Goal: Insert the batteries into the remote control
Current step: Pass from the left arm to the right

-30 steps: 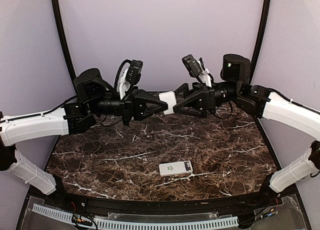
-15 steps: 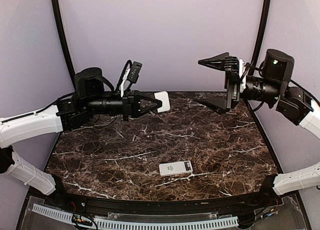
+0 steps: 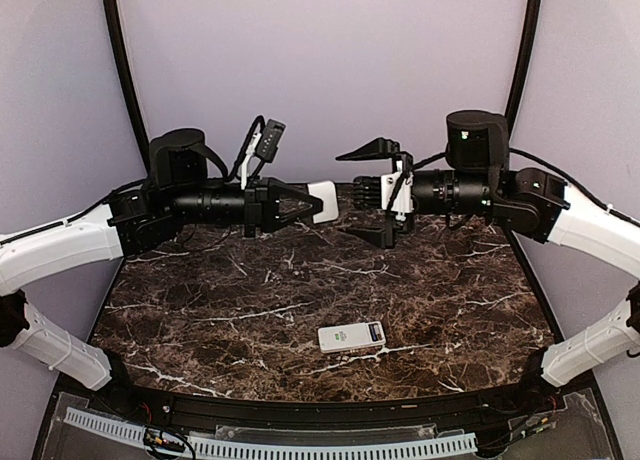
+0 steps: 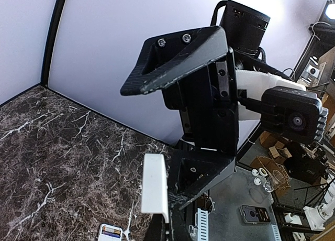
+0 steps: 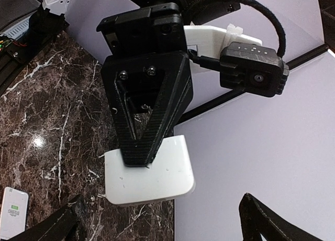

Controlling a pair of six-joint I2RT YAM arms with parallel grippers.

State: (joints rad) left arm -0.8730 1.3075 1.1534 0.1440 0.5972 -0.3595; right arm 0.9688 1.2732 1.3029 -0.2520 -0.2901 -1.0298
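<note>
the remote control (image 3: 352, 336) lies flat on the dark marble table (image 3: 200, 310), face down with its open battery compartment end to the right. it sits toward the near edge, a little right of centre and well below and apart from both arms. the left gripper (image 3: 312, 202) is held up above the far part of the table, pointing right, its two fingers pressed together on a plain white flat cover piece (image 3: 326, 201). the right wrist view shows the black fingers pinching one end of the cover, with its rounded free end sticking out past them. the right gripper (image 3: 352, 194) faces it from the other side with its fingers spread as wide as they go, one above and one below, holding nothing. its tips are just beside the cover's free end and apart from it. in the left wrist view this spread gripper fills the middle of the picture and hides much of what lies behind it. a pale purple wall (image 3: 330, 70) with two black curved posts backs the table, and a white slotted strip (image 3: 270, 445) runs along the front edge beneath the arm bases.
</note>
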